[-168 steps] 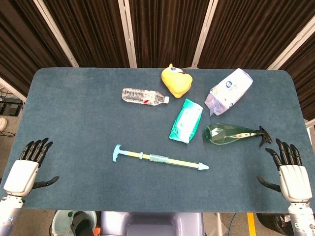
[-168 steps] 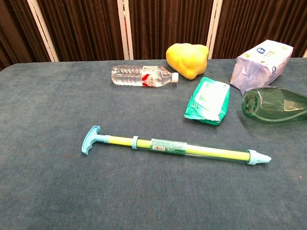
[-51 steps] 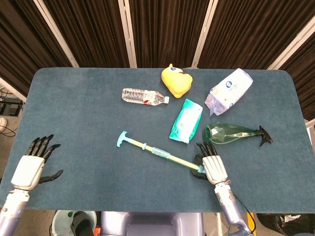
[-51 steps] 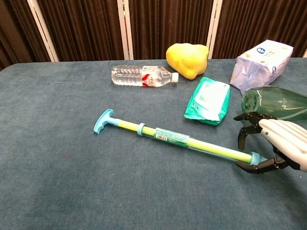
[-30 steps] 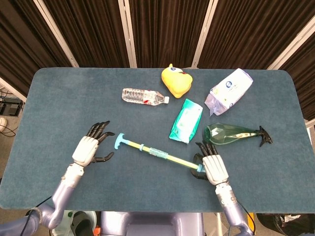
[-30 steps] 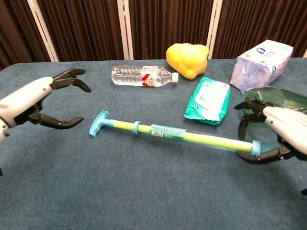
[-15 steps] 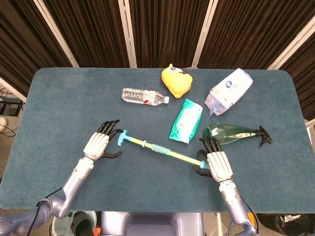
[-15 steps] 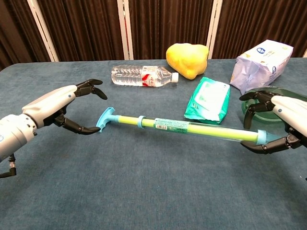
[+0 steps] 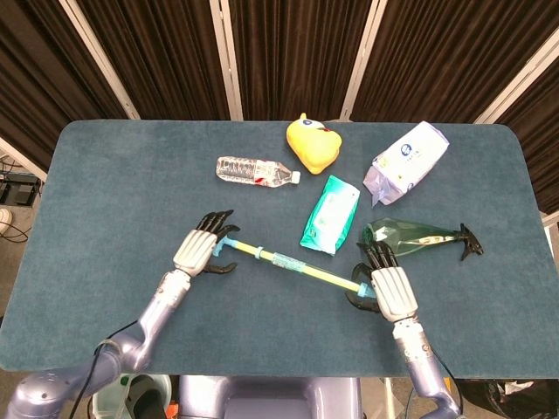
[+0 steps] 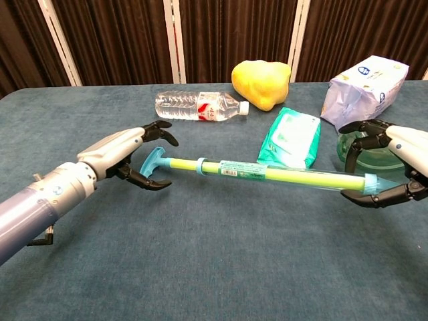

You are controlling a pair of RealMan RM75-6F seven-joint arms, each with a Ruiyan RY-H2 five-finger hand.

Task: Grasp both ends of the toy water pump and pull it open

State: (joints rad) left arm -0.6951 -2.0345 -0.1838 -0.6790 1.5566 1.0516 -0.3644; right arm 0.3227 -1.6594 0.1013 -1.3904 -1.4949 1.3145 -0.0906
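The toy water pump (image 9: 293, 264) (image 10: 267, 174) is a long yellow-green tube with a cyan T-handle on the left and a cyan nozzle on the right. Its nozzle end is raised, while its T-handle end rests on the blue table. My right hand (image 9: 389, 292) (image 10: 391, 164) grips the nozzle end between thumb and fingers. At the T-handle, my left hand (image 9: 199, 251) (image 10: 124, 155) has its fingers spread above the handle and its thumb curled below. The fingers do not close on the handle.
A water bottle (image 9: 258, 170), a yellow duck toy (image 9: 313, 144) and a white pack (image 9: 406, 161) lie at the back. A green wipes pack (image 10: 289, 140) and a green spray bottle (image 10: 374, 150) lie just behind the pump and my right hand.
My left hand has moved right from the table's left side to the T-handle. My right hand has lifted the nozzle end, so the pump is tilted, with its T-handle end still on the table.
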